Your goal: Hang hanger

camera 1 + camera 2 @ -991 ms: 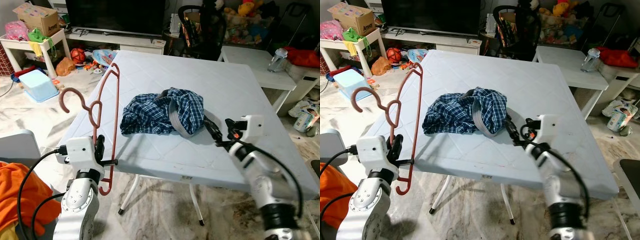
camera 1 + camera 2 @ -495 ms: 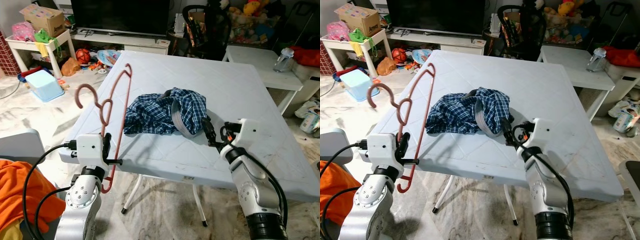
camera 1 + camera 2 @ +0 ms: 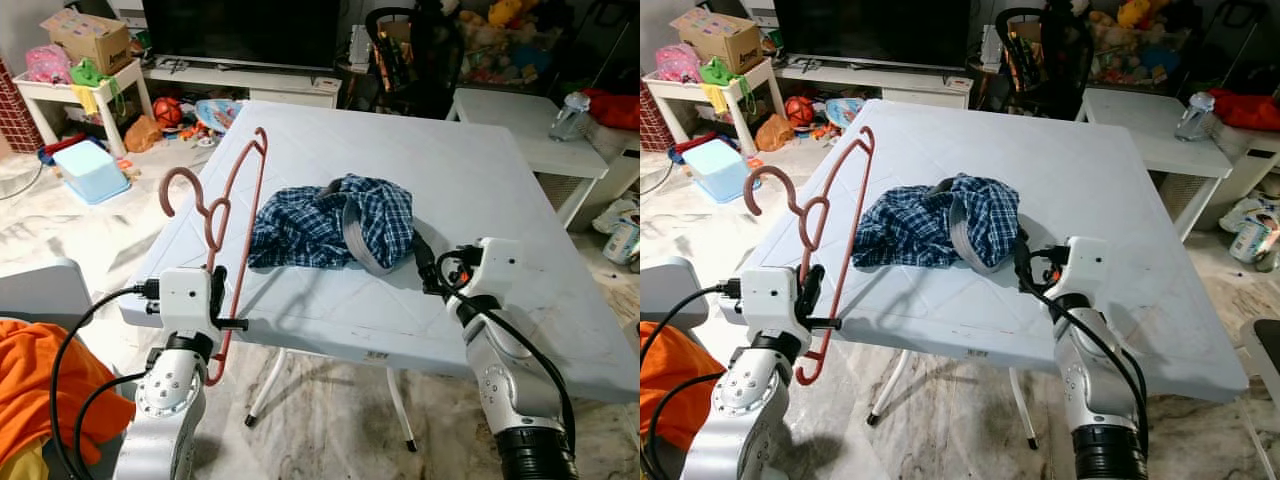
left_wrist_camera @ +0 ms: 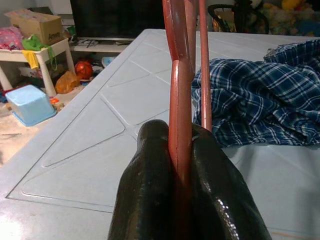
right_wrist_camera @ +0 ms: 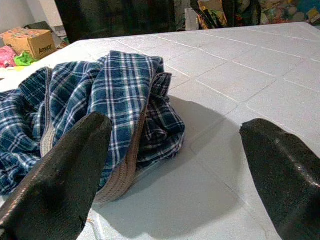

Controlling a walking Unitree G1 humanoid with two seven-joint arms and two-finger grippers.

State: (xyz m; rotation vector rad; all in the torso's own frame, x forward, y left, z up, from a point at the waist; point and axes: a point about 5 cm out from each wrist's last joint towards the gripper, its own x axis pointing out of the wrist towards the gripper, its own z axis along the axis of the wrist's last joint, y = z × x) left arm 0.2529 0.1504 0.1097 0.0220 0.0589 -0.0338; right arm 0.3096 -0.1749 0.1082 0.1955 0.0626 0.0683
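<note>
Most words here are too small or blurry to read. A brown cardboard box (image 3: 83,33) on the little white side table (image 3: 70,88) has red printing on its side, but the letters cannot be made out.

A white folding table (image 3: 520,200) with a quilted top stands in the foreground. A crumpled blue plaid garment (image 3: 330,225) with a grey waistband lies near its front edge. Behind the table, a television (image 3: 240,30) sits on a low white stand. To the left, a small white side table (image 3: 75,85) carries a cardboard box (image 3: 85,30); a light blue bin (image 3: 90,170) rests on the floor just beside it. To the right, a water bottle (image 3: 568,117) stands upright on a second white table (image 3: 520,110). An orange cloth (image 3: 35,385) lies at lower left.
</note>
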